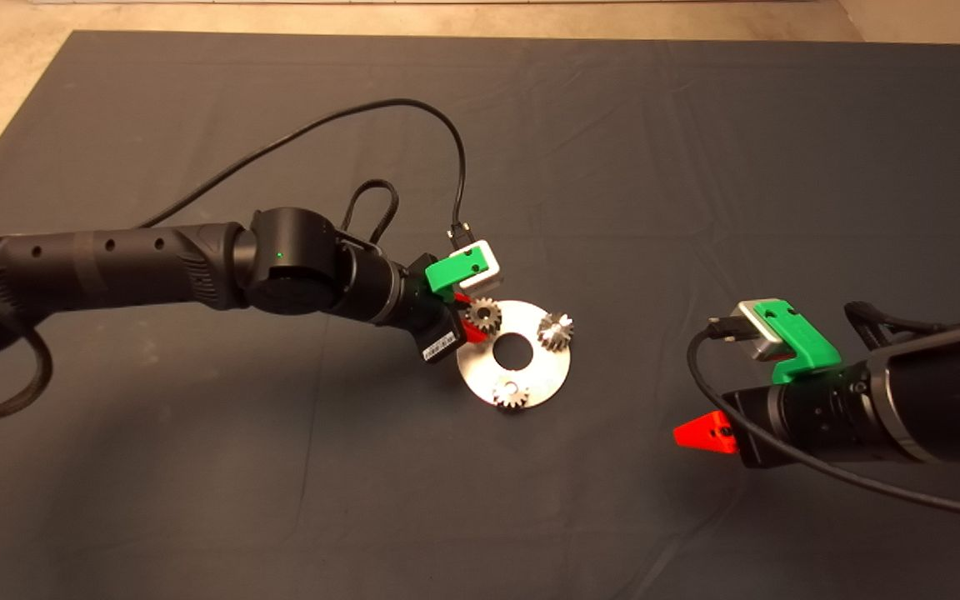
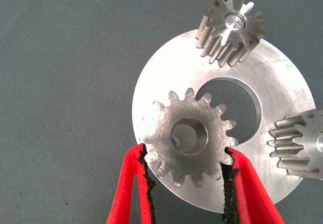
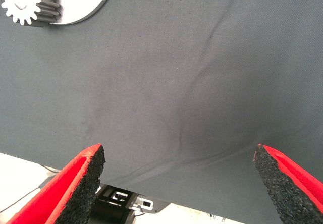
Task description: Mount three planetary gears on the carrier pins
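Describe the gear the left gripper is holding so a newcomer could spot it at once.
Find the shiny round disc in the middle of the dark mat. Two small gears are on it; this gear is held above the edge nearest the left gripper. It alone is pinched between red fingers.

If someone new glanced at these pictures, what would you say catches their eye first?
Probably the flat shiny silver disc mid-mat, bright against the dark cloth, with two small silvery spur gears already seated, one at its far right and one at its near edge. Next, the left end effector at the disc's left rim, its red fingers shut on the third gear. The right end effector waits open to the right.
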Controlling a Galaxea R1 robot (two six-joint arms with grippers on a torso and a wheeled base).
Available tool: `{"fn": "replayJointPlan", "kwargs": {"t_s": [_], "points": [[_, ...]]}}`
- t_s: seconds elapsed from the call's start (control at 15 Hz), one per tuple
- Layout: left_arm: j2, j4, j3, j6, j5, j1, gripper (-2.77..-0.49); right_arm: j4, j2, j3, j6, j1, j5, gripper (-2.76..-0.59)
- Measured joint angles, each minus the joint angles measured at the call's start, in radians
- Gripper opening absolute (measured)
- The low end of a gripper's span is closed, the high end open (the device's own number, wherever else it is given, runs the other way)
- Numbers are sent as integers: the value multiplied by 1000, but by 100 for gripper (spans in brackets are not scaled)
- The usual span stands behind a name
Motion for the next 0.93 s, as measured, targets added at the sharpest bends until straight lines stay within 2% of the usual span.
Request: {"fn": "replayJointPlan", "kwargs": {"t_s": [0.4,0.6,0.93], "points": [[-3,-3,-1,8,-5,0,-272,0,0,0,0,0,-1,-115],[-6,-6,-1,33,-9,1,-272,0,0,0,0,0,-1,-115],[-27,-9,-7,38,-16,1,-272,0,0,0,0,0,1,-115]]}}
